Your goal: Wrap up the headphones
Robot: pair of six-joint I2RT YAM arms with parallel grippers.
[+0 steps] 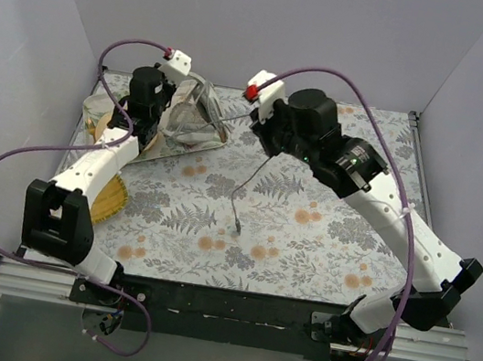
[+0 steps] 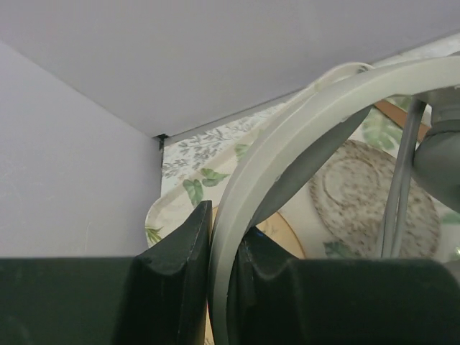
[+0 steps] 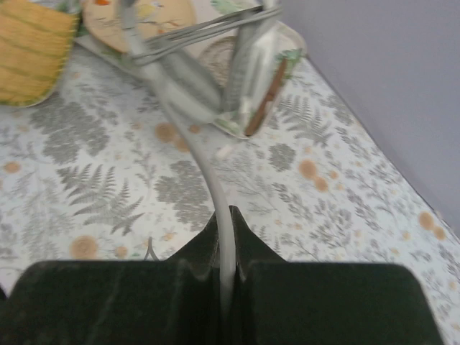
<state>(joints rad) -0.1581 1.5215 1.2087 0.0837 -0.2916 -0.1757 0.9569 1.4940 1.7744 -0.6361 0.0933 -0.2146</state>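
The light grey headphones (image 1: pixel 196 110) are held up over the back-left tray. My left gripper (image 1: pixel 165 118) is shut on their wide headband (image 2: pixel 287 136), which passes upright between my fingers (image 2: pixel 188 244). My right gripper (image 1: pixel 262 138) is shut on the thin grey cable (image 3: pixel 208 180). From the right gripper (image 3: pixel 227 223) the cable runs across to the headphones (image 3: pixel 183 79). In the top view its free end (image 1: pixel 237 228) hangs down to the floral tablecloth at the centre. An earcup and cable strands (image 2: pixel 402 180) show at the right of the left wrist view.
A leaf-patterned tray (image 1: pixel 158 150) lies at the back left with a speckled grey plate (image 2: pixel 359 194) and a yellow-rimmed plate (image 1: pixel 99 120). A woven yellow mat (image 1: pixel 108 200) lies under the left arm. Walls close the table on three sides.
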